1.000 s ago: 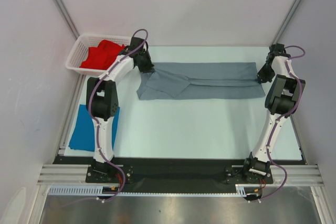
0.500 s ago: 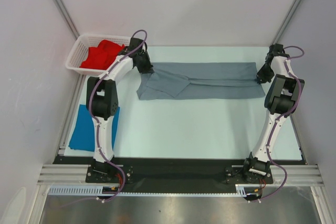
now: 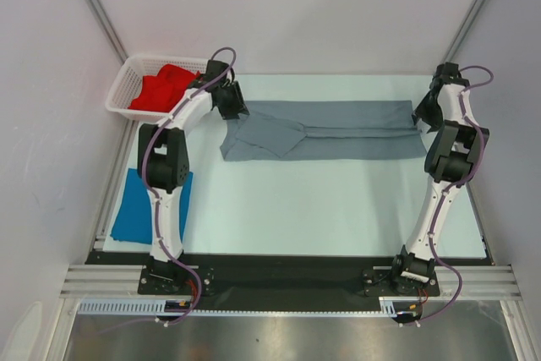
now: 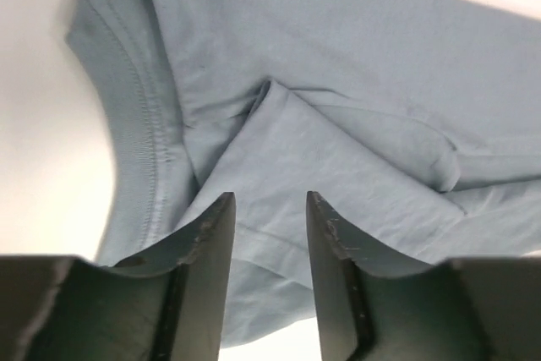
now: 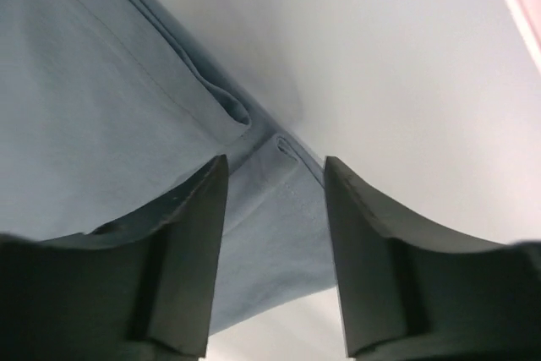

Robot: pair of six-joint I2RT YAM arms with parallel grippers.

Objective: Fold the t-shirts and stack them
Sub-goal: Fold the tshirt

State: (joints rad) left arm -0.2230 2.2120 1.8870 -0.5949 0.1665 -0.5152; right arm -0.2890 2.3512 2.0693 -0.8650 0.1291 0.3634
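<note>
The slate grey t-shirt (image 3: 338,128) lies folded lengthwise into a long band across the far part of the table. My left gripper (image 3: 239,110) hovers over its left, collar end, and the jaws stand open with cloth (image 4: 338,124) below them, not pinched. My right gripper (image 3: 419,116) is at the band's right end, also open above the cloth corner (image 5: 279,234). The red t-shirt (image 3: 165,89) sits bunched in the basket. The bright blue t-shirt (image 3: 133,209) lies flat at the table's left edge, partly behind the left arm.
A white mesh basket (image 3: 122,90) stands at the far left corner of the mat. White walls with metal frame posts (image 3: 93,6) close in the back and sides. The pale mat (image 3: 321,209) stretches between the grey shirt and the arm bases.
Both grippers have opened and let go of the grey shirt's ends. The right gripper has drawn slightly up and away from the band's end.
</note>
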